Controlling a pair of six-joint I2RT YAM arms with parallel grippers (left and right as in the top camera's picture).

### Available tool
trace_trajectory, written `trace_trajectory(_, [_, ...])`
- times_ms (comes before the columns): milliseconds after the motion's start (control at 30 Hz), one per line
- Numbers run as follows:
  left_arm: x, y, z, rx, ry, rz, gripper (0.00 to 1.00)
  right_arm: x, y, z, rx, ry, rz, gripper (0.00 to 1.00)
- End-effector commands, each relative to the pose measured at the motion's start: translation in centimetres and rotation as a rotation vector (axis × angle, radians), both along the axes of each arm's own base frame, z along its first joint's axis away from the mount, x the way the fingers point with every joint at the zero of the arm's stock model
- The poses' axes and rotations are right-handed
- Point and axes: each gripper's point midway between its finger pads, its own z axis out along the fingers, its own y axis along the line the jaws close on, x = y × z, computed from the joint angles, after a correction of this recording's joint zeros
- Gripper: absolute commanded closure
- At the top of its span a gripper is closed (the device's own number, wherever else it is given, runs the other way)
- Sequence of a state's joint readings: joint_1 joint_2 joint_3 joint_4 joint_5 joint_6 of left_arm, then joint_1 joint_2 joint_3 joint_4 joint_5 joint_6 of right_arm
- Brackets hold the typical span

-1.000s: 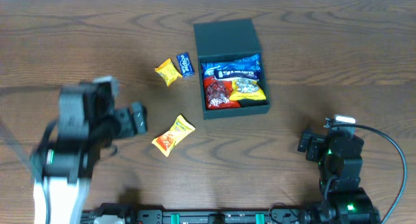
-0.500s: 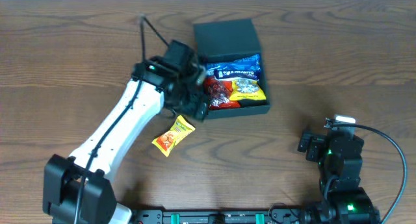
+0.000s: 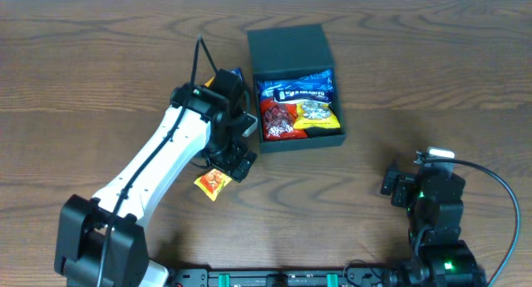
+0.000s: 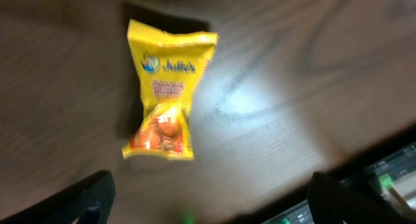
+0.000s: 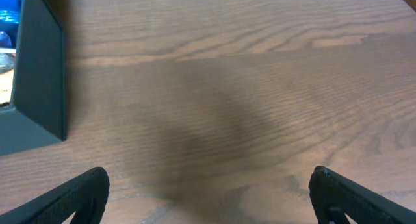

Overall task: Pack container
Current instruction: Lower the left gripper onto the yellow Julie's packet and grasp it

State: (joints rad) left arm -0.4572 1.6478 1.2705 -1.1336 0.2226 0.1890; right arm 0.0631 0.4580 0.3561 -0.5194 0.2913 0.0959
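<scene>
The dark teal container (image 3: 336, 139) sits open at the table's centre back, its lid (image 3: 289, 46) lying flat behind it. Blue (image 3: 298, 89), red (image 3: 278, 121) and yellow (image 3: 322, 114) snack packets lie inside. My left gripper (image 3: 236, 159) hovers open just left of the container's front corner, above a yellow Julie's packet (image 3: 211, 183) (image 4: 168, 87) lying flat on the wood. In the left wrist view that packet lies ahead of the open gripper (image 4: 211, 204), with nothing between the fingers. My right gripper (image 3: 396, 184) (image 5: 209, 198) rests open at the front right, empty.
A small blue packet (image 3: 237, 72) peeks out beside the left arm (image 3: 158, 166), left of the lid. The container's right wall (image 5: 39, 74) shows at the left edge of the right wrist view, with bare wood (image 5: 247, 87) beyond it.
The left arm swung in from the far left to the container's left side, then drew back toward the front over the yellow packet. The right arm stayed still.
</scene>
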Motion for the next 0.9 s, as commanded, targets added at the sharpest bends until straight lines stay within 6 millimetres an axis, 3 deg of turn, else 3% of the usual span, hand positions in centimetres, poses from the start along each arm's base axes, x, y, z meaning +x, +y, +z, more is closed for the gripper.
trace_trajectory(0, [0.1, 1.1, -1.7, 0.041, -0.007, 0.058, 0.05, -0.1, -0.2, -0.1, 0.005, 0.0, -0.018, 0.01])
trace_trajectory(67, [0.2, 1.5, -2.5, 0.052, -0.013, 0.079, 0.04, -0.1, -0.2, -0.1, 0.005, 0.001, -0.018, 0.01])
trace_trajectory(233, [-2.2, 2.4, -4.2, 0.072, 0.052, 0.079, 0.05, -0.1, -0.2, -0.1, 0.005, 0.0, -0.018, 0.01])
trace_trajectory(367, [-3.0, 2.8, -4.9, 0.048, -0.011, 0.078, 0.04, -0.1, -0.2, -0.1, 0.005, 0.0, -0.018, 0.01])
trace_trajectory(533, [-2.0, 2.4, -4.6, -0.03, -0.163, 0.071, 0.05, -0.1, -0.2, -0.1, 0.005, 0.0, -0.018, 0.01])
trace_trajectory(700, [-1.5, 2.2, -5.2, -0.037, -0.218, -0.206, 0.05, -0.1, -0.2, -0.1, 0.005, 0.0, -0.018, 0.01])
trace_trajectory(867, [-0.4, 2.4, -6.7, 0.003, -0.227, -0.243, 0.04, -0.1, -0.2, -0.1, 0.005, 0.0, -0.018, 0.01])
